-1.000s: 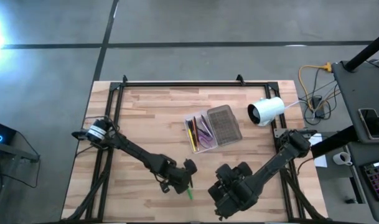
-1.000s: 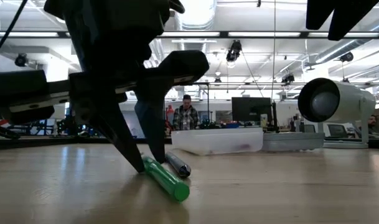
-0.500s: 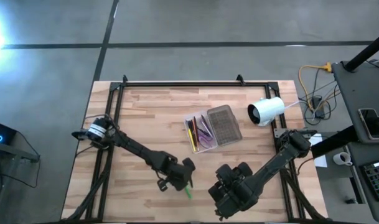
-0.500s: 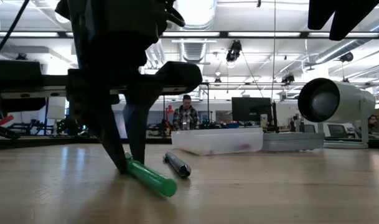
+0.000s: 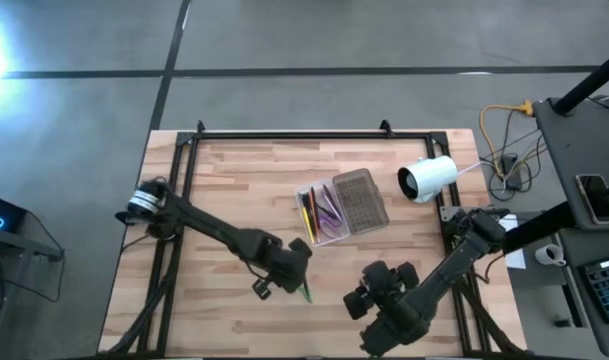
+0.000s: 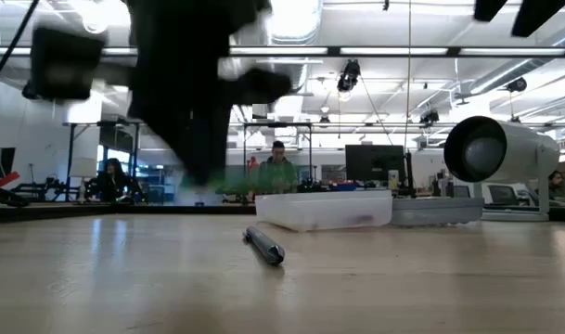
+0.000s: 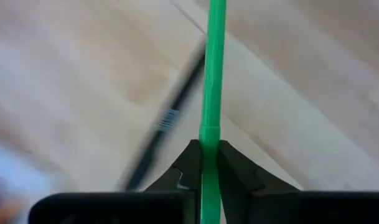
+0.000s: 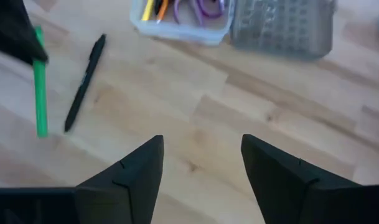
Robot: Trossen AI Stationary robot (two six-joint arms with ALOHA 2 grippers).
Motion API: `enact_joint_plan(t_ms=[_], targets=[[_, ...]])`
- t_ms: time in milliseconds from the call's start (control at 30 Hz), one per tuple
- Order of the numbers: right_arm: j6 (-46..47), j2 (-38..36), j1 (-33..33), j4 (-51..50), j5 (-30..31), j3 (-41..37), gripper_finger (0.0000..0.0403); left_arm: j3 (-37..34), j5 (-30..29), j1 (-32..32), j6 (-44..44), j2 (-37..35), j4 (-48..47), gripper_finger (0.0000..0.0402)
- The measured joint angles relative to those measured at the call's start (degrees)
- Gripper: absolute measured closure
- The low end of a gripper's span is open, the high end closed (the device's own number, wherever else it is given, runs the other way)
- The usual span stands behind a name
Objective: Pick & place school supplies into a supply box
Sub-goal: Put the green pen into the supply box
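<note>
My left gripper [image 5: 296,272] is shut on a green pen [image 7: 211,74] and holds it above the table; in the low view the pen is a green blur [image 6: 237,188]. A black pen [image 8: 84,82] lies flat on the wood beside it [image 6: 263,246]. The supply box [image 5: 322,212] lies farther back, a clear tray with pens and purple scissors inside and its grey lid [image 5: 361,200] folded open beside it. My right gripper [image 8: 201,168] hovers open near the table's front, right of the pens, with nothing between its fingers. My left gripper pinches the green pen's barrel [image 7: 209,155] between its two fingers, just behind a seam in the barrel. The fingers slant down from above and the pen runs on ahead along them. Most of its length [image 8: 40,93] sticks out past the fingertips, clear of the table.
A white cylindrical lamp stands at the table's right, beside the box. A black frame [image 5: 284,135] runs along the table's edges. Bare wood [image 5: 234,190] lies left of the box. People and desks show in the room behind.
My left gripper has shut on the green pen and risen with it, moving toward the table's far edge and the box. The pen, which lay on the wood beside the black pen, now hangs clear. The black pen has stayed in place.
</note>
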Motion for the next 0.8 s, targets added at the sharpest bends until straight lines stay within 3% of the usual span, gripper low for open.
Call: enact_joint_plan(t_ms=[200,400,633,800], targets=[[2.37,-0.94,0.68,0.18,1.7,-0.58,0.0214,-0.1,-7.73,5.38,10.96,-4.45,0.46,0.0391],[5.06,-1.03,0.61,0.17,4.16,-0.58,0.0228,0.03,-17.89,14.58,32.53,-3.27,5.9,0.0392],[6.13,-1.03,0.55,0.29,4.99,-0.58,0.0237,0.43,-18.21,23.44,49.18,-0.82,12.36,0.0392],[5.31,-1.03,0.55,0.44,4.95,-0.58,0.0239,0.35,-17.67,24.3,53.04,3.45,12.7,0.0376]])
